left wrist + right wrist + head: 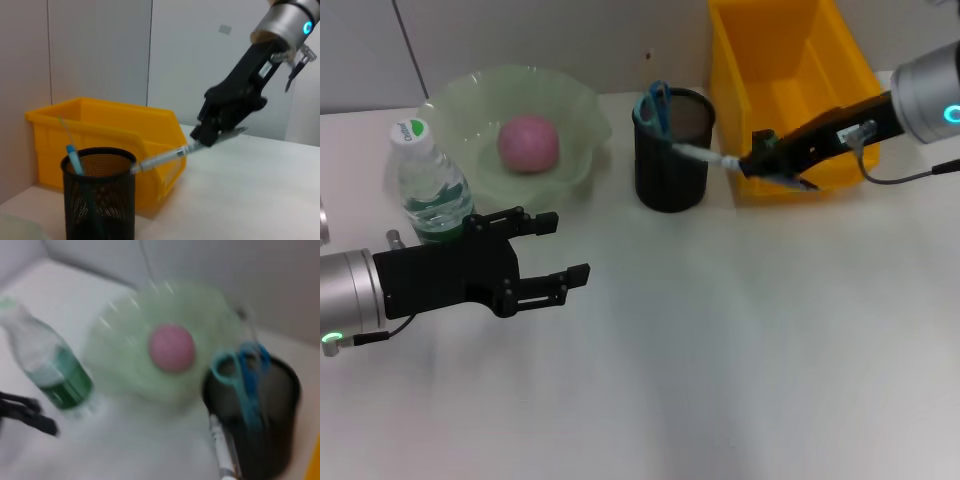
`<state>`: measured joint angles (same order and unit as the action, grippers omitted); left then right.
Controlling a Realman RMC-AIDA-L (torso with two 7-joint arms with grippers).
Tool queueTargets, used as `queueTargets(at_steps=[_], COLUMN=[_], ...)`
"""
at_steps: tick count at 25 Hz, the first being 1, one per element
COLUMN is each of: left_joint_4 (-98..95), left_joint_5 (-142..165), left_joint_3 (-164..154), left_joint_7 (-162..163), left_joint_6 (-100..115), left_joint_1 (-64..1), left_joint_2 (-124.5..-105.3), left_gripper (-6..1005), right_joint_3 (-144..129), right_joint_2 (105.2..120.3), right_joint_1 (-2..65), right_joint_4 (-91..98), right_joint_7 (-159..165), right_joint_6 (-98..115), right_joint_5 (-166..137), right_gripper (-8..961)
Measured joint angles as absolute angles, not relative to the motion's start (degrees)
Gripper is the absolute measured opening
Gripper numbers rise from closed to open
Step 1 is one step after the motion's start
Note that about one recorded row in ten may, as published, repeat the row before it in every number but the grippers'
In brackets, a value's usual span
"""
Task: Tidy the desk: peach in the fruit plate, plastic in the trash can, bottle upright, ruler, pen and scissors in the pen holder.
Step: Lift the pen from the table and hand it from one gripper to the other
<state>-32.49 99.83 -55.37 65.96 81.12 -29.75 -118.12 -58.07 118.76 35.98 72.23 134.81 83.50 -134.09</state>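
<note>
So, quick rundown of the head view:

Right gripper (752,160): right of centre near the top of the frame, clamped on the pen (703,154), just in front of the yellow bin.

Pen: tilted, its tip resting on the rim of the pen holder (672,150); the rest sticks out toward the right gripper. Not dropped in.

Pen holder: black mesh cup, upper middle of the frame, standing on the desk (740,340). Blue-handled scissors (656,106) are upright inside it.

Peach (528,142): pink, sitting in the middle of the fruit plate (582,110), upper left of the frame.

Bottle (428,185): upright at the left edge, white cap with a green mark, touching or just beside the plate's left rim.

Trash can (790,60): the yellow bin at top right, just beside the pen holder. Can see part of something dark green in it from here.

Left gripper (565,250): lower left of the frame, fingers spread apart and holding nothing, hovering in front of the bottle.

Ruler: can't make 1 out for sure.
</note>
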Motion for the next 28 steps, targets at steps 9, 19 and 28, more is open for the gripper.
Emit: queueTargets(at_steps=[9,19,28], left_joint_4=[-32.52,-32.52,-32.53], left_joint_5=[99.85,99.85,99.18], left_joint_3=[-55.37,-55.34,-55.28], left_joint_7=[65.54,65.42,65.33], left_joint_6=[81.13,81.11,80.66], left_joint_1=[-29.56,-29.44,-29.47], left_joint_2=[-118.18,-118.21,-118.28], left_gripper=[693,690,687], right_joint_3=[-57.63,-53.65,-50.81], right_joint_2=[118.97,119.0,119.01], right_joint_1=[27.31,26.0,26.22], right_joint_4=[73.82,59.41,39.18], right_joint_7=[118.73,95.88,64.33], right_joint_6=[75.77,72.28,72.79], right_joint_5=[-114.94,-96.23,-69.94], right_gripper=[131,130,130])
